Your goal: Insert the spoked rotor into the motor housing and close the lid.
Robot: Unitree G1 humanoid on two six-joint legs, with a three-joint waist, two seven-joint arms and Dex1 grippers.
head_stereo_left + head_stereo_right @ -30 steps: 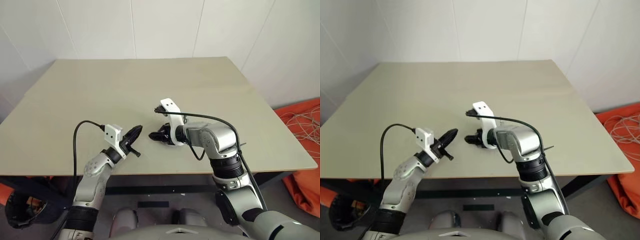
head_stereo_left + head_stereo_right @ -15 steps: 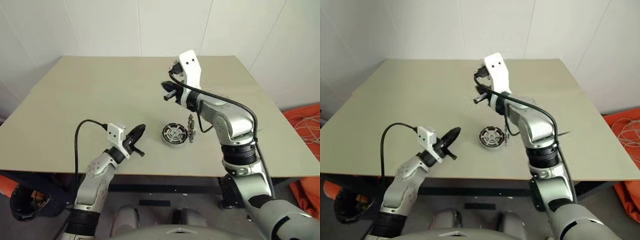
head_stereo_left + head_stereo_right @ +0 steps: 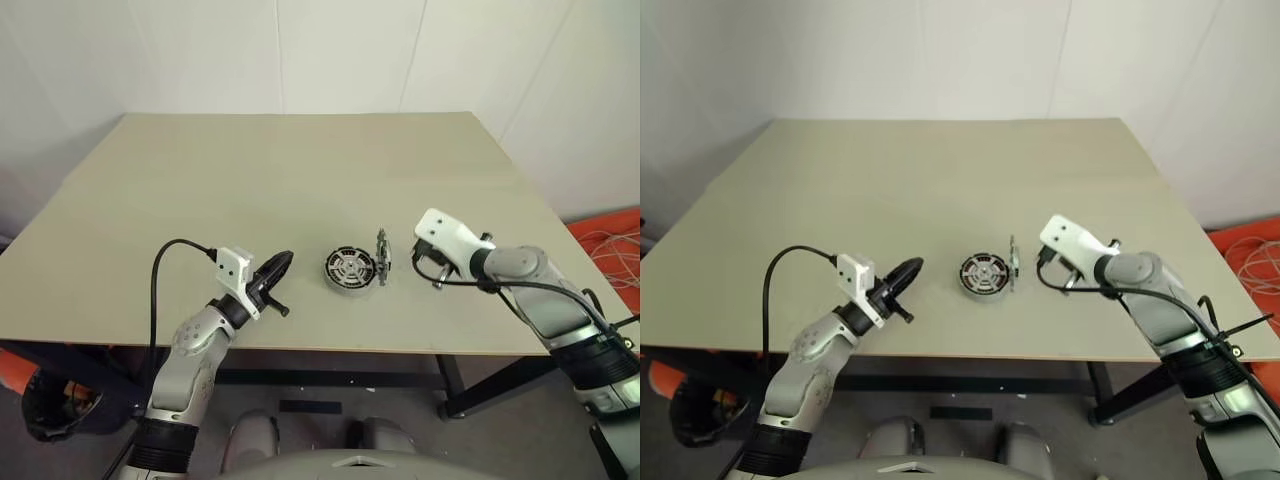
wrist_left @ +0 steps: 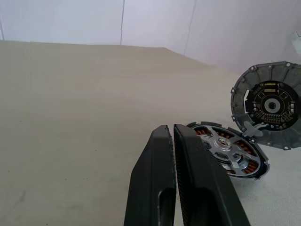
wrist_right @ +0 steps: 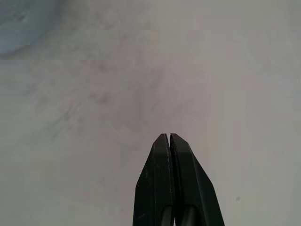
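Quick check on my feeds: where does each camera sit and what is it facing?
Head eyes: look down over the table; both arms show, motor housing between the hands.
Left wrist: looks along the shut left hand toward housing and upright lid.
Right wrist: along the shut right hand, facing bare tabletop.
Shared: housing, lid.

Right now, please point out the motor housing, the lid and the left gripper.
motor housing (image 4: 229, 149): left wrist view, on its silvery spoked centre.
lid (image 4: 272, 104): left wrist view, on its upright inner face.
left gripper (image 4: 173, 132): left wrist view, between the shut fingertips.
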